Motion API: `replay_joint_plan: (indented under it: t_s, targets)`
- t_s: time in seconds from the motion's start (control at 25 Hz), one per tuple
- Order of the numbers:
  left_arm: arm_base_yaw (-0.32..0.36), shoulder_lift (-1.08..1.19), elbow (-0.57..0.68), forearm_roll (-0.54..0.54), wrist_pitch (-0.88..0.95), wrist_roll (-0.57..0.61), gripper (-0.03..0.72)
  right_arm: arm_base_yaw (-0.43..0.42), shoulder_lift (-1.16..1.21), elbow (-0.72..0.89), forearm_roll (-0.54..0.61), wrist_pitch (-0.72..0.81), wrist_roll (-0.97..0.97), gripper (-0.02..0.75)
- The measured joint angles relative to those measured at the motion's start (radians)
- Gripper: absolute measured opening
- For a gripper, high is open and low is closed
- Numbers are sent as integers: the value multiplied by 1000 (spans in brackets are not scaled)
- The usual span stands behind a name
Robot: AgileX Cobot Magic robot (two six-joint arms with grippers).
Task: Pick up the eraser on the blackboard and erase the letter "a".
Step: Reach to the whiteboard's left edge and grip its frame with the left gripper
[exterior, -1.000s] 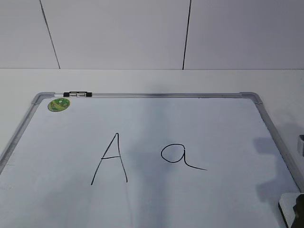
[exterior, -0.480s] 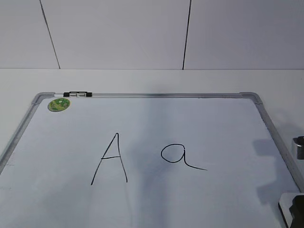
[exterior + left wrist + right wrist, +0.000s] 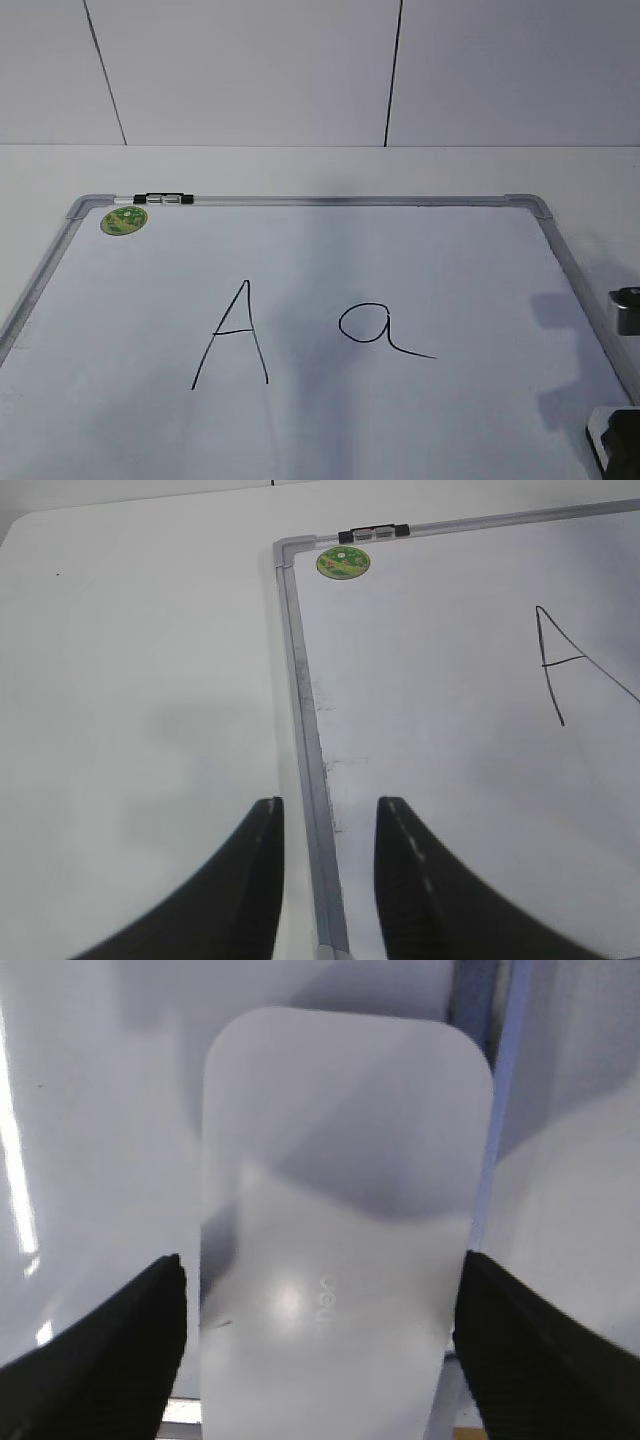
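The blackboard (image 3: 330, 201) lies flat on the table, with the letter "a" (image 3: 372, 328) at its middle right. The white eraser (image 3: 340, 1210) lies at the board's near right corner, and only its edge (image 3: 598, 418) shows in the exterior view. My right gripper (image 3: 320, 1350) is open with one finger on each side of the eraser and a thin gap on the left side. It sits at the bottom right of the exterior view (image 3: 622, 440). My left gripper (image 3: 327, 825) is open and empty above the board's left frame (image 3: 300, 680).
A capital "A" (image 3: 235, 335) is drawn left of the "a" and also shows in the left wrist view (image 3: 570, 660). A round green sticker (image 3: 124, 220) sits at the far left corner. A black and silver clip (image 3: 165, 199) is on the top frame.
My right gripper has shifted slightly at the bottom right corner and covers more of the eraser. The board and letters have not changed.
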Motion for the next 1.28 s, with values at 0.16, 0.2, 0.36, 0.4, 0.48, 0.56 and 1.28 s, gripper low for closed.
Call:
replay_joint_plan:
  t_s: [0.16,0.2,0.36,0.4,0.48,0.56,1.28]
  targets:
    - [0,0,0,0,0,0,235,0,22,0,8,-2,0,637]
    - [0,0,0,0,0,0,235,0,24,0,8,-3,0,637]
    - [0,0,0,0,0,0,235,0,30,0,8,-4,2,637]
    - [0,0,0,0,0,0,235,0,30,0,8,-6,2,637]
    - [0,0,0,0,0,0,235,0,30,0,8,-6,2,637]
    - [0,0,0,0,0,0,234,0,30,0,8,-6,2,637]
    - [0,0,0,0,0,0,235,0,63,0,8,-29,8,629]
